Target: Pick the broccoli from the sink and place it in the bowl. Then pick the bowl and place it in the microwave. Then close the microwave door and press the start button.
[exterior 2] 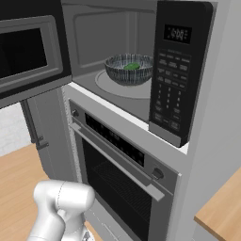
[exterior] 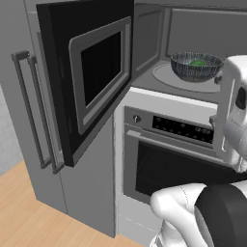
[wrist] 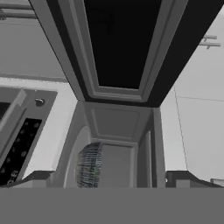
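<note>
The microwave (exterior: 193,29) stands open, its black door (exterior: 91,72) swung out to the left. On its pale turntable (exterior: 166,77) sits the striped dark bowl (exterior: 188,72), with the green broccoli (exterior: 197,62) lying in it. From the right base view, the bowl (exterior 2: 124,74) and broccoli (exterior 2: 132,66) sit left of the black button panel (exterior 2: 172,75), with the door (exterior 2: 28,52) at far left. My gripper (exterior: 215,100) hovers open in front of the cavity's right side, just outside it and holding nothing. The rolled hand view has the gripper (wrist: 109,179) facing the bowl (wrist: 89,166), door (wrist: 122,43) above. The sink is out of view.
A wide oven (exterior: 169,159) with a control strip and handle sits directly under the microwave, also seen from the right (exterior 2: 117,160). Tall grey cabinet doors with bar handles (exterior: 29,111) stand behind the open door. A wooden counter corner (exterior 2: 221,207) is at lower right.
</note>
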